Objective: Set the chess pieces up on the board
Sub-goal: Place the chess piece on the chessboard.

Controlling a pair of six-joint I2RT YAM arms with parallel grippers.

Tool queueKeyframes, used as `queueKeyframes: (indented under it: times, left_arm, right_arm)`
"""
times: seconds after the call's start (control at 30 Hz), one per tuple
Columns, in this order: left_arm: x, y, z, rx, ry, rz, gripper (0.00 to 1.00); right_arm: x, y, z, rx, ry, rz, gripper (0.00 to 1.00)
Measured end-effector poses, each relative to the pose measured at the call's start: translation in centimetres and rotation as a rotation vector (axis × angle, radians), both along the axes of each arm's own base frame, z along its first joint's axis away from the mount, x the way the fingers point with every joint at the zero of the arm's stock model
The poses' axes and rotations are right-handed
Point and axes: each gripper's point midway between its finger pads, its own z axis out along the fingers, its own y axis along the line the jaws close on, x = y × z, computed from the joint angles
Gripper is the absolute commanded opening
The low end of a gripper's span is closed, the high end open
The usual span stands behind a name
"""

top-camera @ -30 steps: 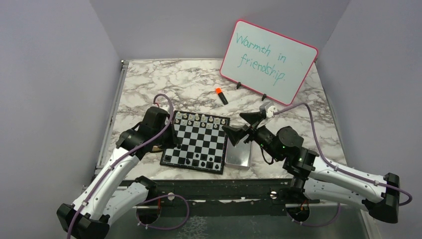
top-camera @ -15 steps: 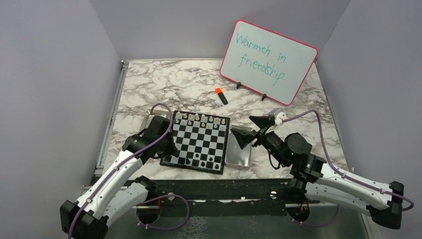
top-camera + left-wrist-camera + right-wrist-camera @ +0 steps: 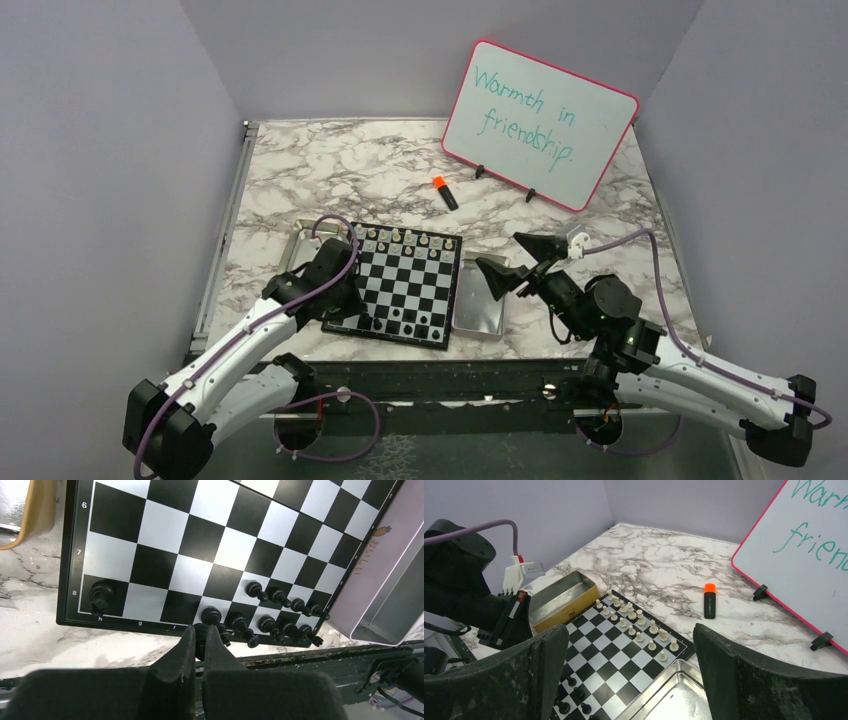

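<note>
Left wrist view: left gripper (image 3: 199, 639) fingers pinched narrow on a black piece (image 3: 200, 628) at the board (image 3: 165, 540) near rim; other black pieces (image 3: 280, 612) stand just right of the fingertips. Right wrist view: right gripper (image 3: 630, 632) fingers spread wide, holding nothing; white pieces (image 3: 636, 625) show on the board between them.

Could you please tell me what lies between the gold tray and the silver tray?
The chessboard lies between them, with the gold tray on its left and the silver tray on its right. The top view shows this most clearly.
</note>
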Motion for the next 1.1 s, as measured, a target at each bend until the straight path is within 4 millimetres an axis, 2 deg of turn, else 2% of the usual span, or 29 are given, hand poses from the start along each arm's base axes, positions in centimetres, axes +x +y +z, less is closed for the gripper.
queueKeyframes:
  times: [0.4, 1.1]
  left_arm:
    - [-0.1, -0.4, -1.3, 0.041, 0.034, 0.001, 0.00]
    - [0.3, 0.5, -2.7, 0.117, 0.062, 0.043, 0.00]
  right_arm:
    - [-0.2, -0.9, 0.8, 0.007, -0.031, -0.016, 1.00]
    - [-0.5, -1.9, 1.6, 0.002, -0.068, -0.025, 1.00]
